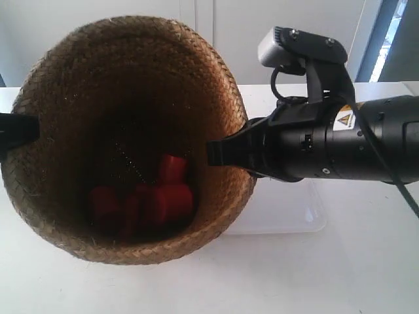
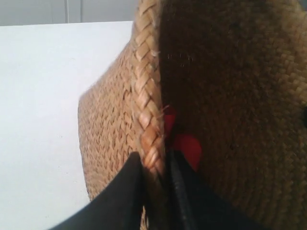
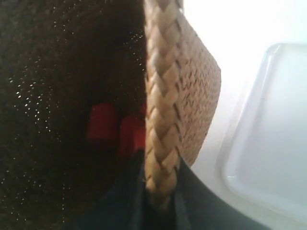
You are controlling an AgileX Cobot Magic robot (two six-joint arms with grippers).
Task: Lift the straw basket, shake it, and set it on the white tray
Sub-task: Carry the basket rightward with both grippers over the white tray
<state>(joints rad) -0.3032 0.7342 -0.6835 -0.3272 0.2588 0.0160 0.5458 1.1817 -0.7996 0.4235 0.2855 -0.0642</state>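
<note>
The straw basket (image 1: 78, 98) is held between the two arms, tipped so that its wide round mouth faces the exterior camera and its dark inside shows. A few red pieces (image 1: 163, 193) lie together against its lower inner wall. The left end effector (image 2: 154, 165) is closed on the braided rim, with one black finger on the outer side and one on the inner side, both pressed to the braid. In the exterior view only its tip (image 1: 19, 131) shows, at the basket's left edge. The right end effector (image 3: 160, 167) pinches the opposite stretch of rim in the same way, its fingers drawn in tight on either side of the plait. In the exterior view it (image 1: 219, 154) bites the rim at the basket's right. The white tray (image 1: 294, 216) lies flat on the white worktop (image 1: 327, 281) below the right arm. It is just beside the basket, and its near corner is hidden behind the basket's wall. The basket does not stand on the tray. Whether its lower edge touches the worktop cannot be told.
</note>
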